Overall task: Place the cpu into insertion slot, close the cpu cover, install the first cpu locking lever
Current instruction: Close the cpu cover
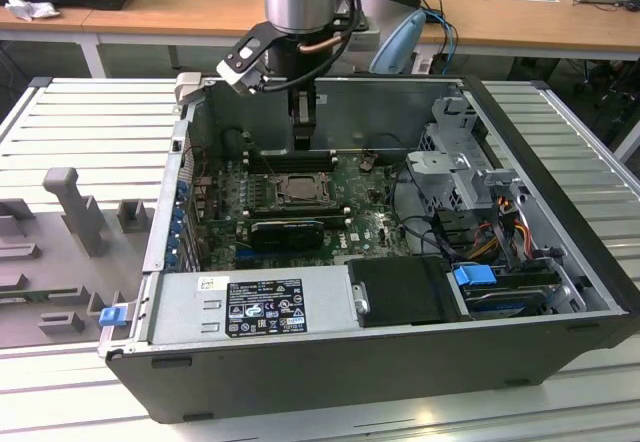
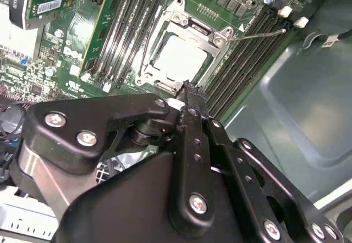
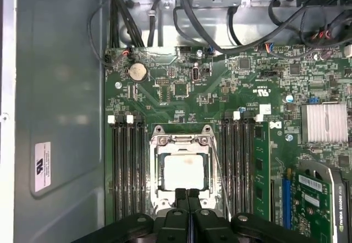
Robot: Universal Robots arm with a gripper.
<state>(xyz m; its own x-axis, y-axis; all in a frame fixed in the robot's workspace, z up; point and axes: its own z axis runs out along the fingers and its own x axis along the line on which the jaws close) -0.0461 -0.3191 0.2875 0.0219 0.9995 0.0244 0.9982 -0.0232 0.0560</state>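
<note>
**A:** Which step do we show here?

**B:** The cpu (image 3: 183,170) lies in its socket (image 3: 159,199), and the cover (image 3: 181,140) is down around it, with the pale metal top showing through the window. We judge the lever step to be in hand. In the first wrist view a lever (image 3: 221,174), a thin rod, runs free beside the socket and looks unlatched.

**A:** And the gripper?

**B:** The gripper (image 3: 188,194) hangs over the socket, its fingers pressed together with nothing between them. We cannot tell whether the tips touch the cover.

**A:** What does the step call for?

**B:** In our judgement, the closed tips must press the rod down and sideways until its end tucks under its catch. The rod is thin, so contact that is off its line could let it slip aside.

**A:** How do the parts point?

**B:** The cpu lies flat, top face up, with its edges parallel to the slots (image 3: 127,166). Being square, it has no long axis. The lever's long axis runs nearly along the slots and draws slightly away from the socket. In the second wrist view a rod (image 2: 261,33) juts from a socket corner across the slots toward the case wall (image 2: 297,100). We cannot tell whether it is the same lever.
</note>
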